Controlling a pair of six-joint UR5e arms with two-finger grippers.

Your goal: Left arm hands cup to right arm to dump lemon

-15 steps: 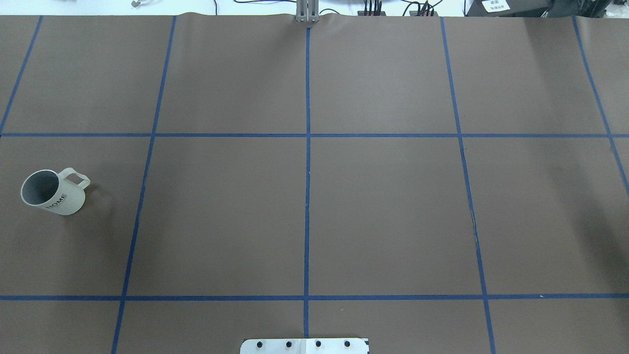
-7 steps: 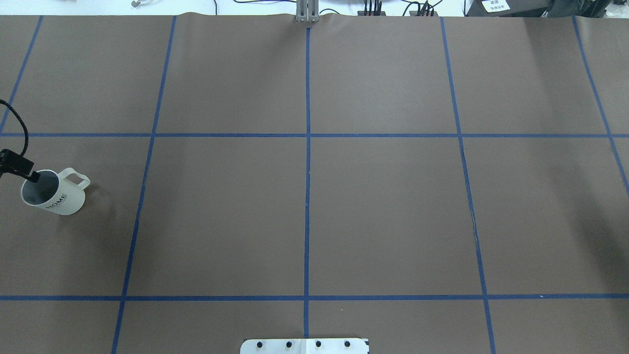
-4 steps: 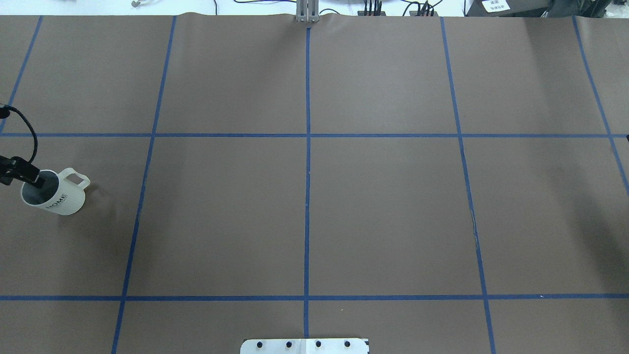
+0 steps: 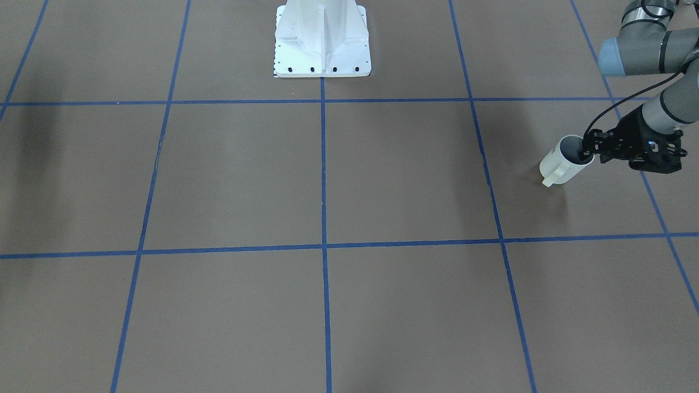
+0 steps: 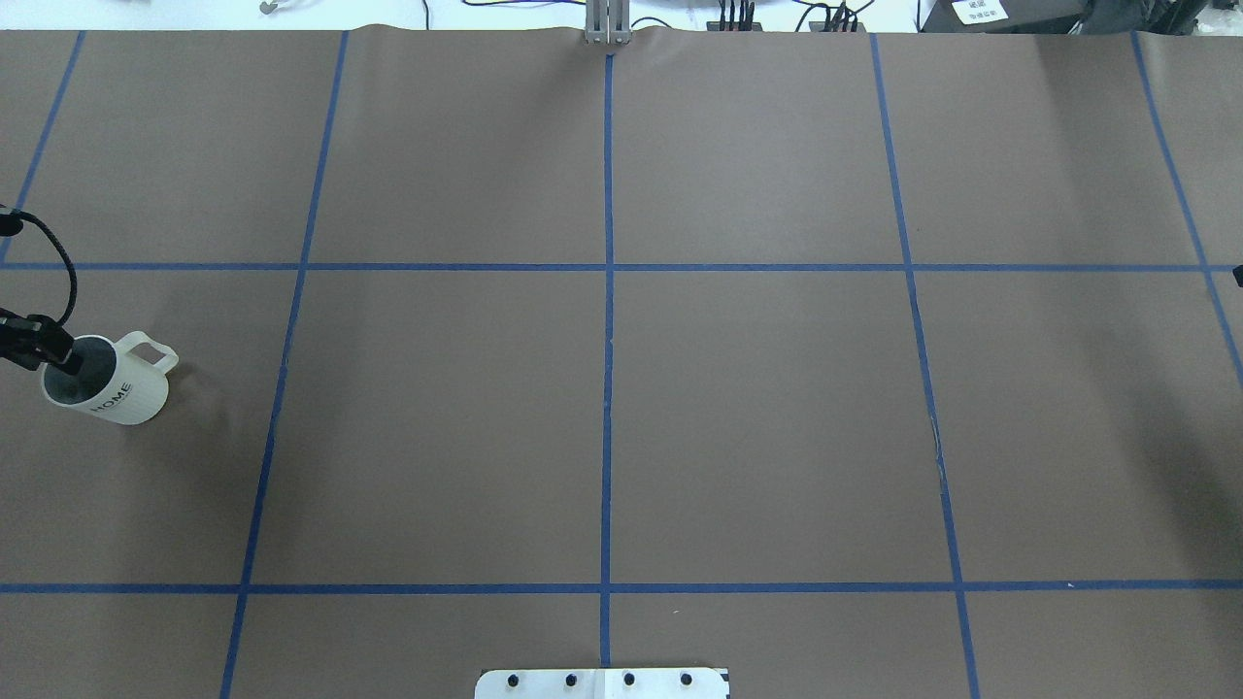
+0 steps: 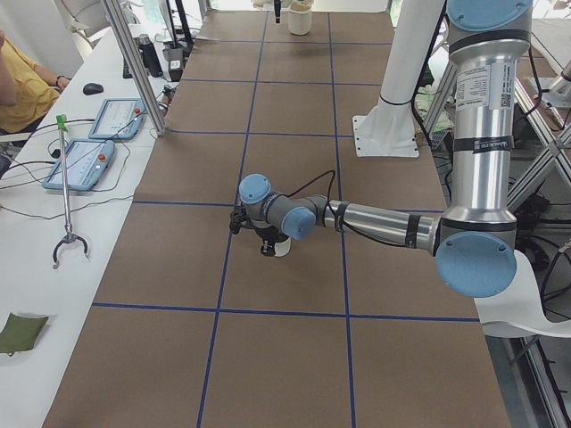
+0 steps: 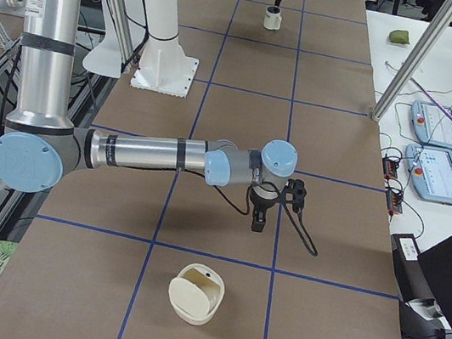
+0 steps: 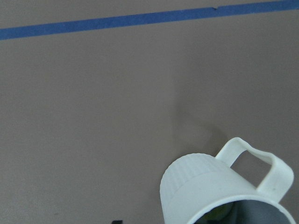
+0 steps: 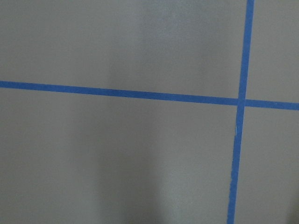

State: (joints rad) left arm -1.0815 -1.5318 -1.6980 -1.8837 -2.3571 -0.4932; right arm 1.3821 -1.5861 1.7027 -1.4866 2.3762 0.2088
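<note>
Contents first: the cup (image 5: 107, 381) holds one yellow-green lemon (image 8: 216, 215) piece, just visible low inside it from the left wrist. You have one cup, upright at the worktop's (image 5: 757, 417) left end. Your left tool (image 4: 587, 151) straddles its rim with its fingers apart, one inside the mouth. Your right tool (image 7: 258, 219) hovers over the right end; its fingers are apart. One off-white container (image 7: 196, 295) sits near it.

Bare brown worktop (image 9: 117, 163) fills the view. One blue tape line (image 9: 121, 92) runs across it and meets another tape line (image 9: 236, 158) near the right edge.
</note>
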